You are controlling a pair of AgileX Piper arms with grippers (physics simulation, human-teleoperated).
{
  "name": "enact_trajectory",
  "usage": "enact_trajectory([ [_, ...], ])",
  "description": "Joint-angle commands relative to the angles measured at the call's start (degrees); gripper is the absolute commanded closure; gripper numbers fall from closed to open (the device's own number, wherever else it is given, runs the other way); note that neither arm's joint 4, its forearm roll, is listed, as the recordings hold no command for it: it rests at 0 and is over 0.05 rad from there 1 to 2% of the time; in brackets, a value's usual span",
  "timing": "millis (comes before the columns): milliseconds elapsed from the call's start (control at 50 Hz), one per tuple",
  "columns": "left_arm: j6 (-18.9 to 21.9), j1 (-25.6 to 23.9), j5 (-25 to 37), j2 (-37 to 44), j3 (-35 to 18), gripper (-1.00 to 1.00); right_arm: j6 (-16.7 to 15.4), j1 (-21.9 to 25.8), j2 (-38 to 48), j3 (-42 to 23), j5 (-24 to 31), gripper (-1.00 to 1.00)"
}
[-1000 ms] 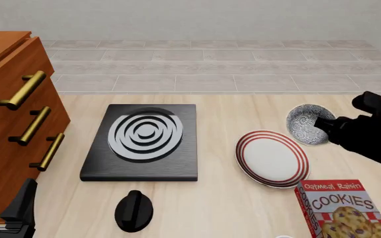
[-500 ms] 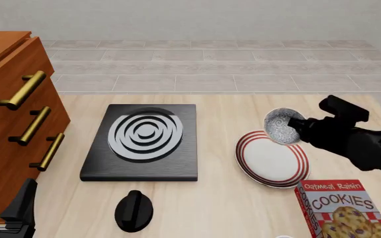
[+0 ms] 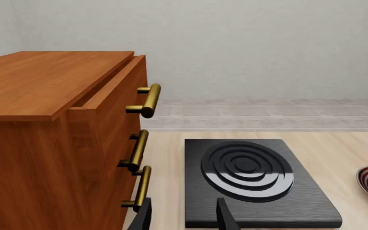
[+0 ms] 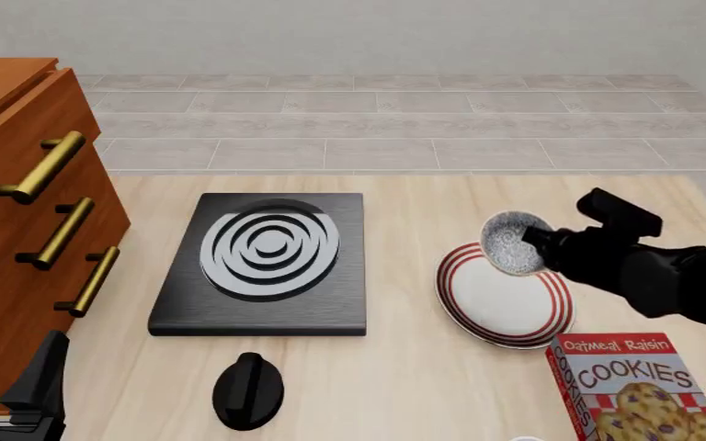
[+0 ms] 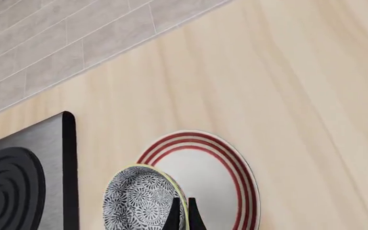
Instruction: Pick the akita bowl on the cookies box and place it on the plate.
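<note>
The cookies box (image 4: 639,386) runs off the near right corner. The wooden drawers (image 4: 22,230) are cut off at the left. The akita bowl (image 4: 514,243) hides part of the plate's (image 4: 500,299) far rim.

kitchen | stove burner slab (image 4: 261,262) | wooden drawer cabinet (image 4: 22,220) | tiled floor (image 4: 390,119)

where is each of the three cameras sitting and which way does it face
Front view: fixed above and behind the arms, facing forward and down; right gripper holds the akita bowl over the plate.
Left wrist view: behind the left gripper, facing the dresser and black slab.
Right wrist view: behind its fingers, looking down at bowl and plate.
Shared: all three show the plate.
</note>
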Motion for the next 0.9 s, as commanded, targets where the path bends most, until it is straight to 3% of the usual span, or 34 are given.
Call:
enact_trajectory([
  [20,0.00,0.00,0.00,0.00,0.00,-1.00,0.46,-0.69,2.35,-0.42,-1.63,1.00],
  [900,0.00,0.00,0.00,0.00,0.00,-1.00,0.60,-1.15,9.02,1.76,-7.34,1.00],
])
